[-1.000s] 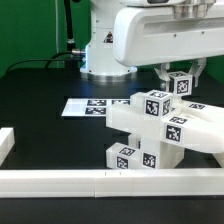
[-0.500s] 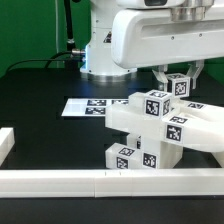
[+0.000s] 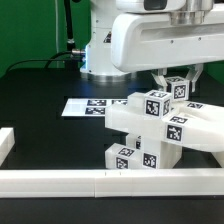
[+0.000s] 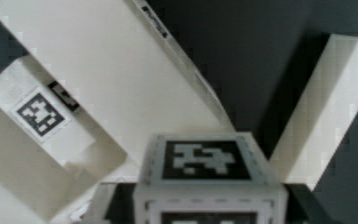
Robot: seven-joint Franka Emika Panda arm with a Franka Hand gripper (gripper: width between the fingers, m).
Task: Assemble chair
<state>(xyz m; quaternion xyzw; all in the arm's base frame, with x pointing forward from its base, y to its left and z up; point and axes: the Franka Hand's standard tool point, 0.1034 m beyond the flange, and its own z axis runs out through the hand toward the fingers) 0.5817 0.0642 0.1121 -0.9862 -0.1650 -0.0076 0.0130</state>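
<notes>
I am watching the arm (image 3: 140,35) hanging over the chair (image 3: 165,135), which is sitting on the black table (image 3: 40,100) toward the exterior view's right, just behind the white rail (image 3: 100,180). The chair parts are lying in a stacked cluster, tags showing on several faces. The gripper (image 3: 177,85) is reaching down at the top of that cluster, and its fingers (image 3: 160,78) are standing on either side of a small tagged cube (image 3: 178,86). They look closed on that block, though I cannot be sure of real contact from here. In the wrist view, the cube (image 4: 202,160) is filling the near part of the picture with its tag facing the camera, and a long white panel (image 4: 114,75) is slanting away behind it. The marker board (image 3: 92,106) is lying flat on the table on the exterior view's left of the chair, close to it.
</notes>
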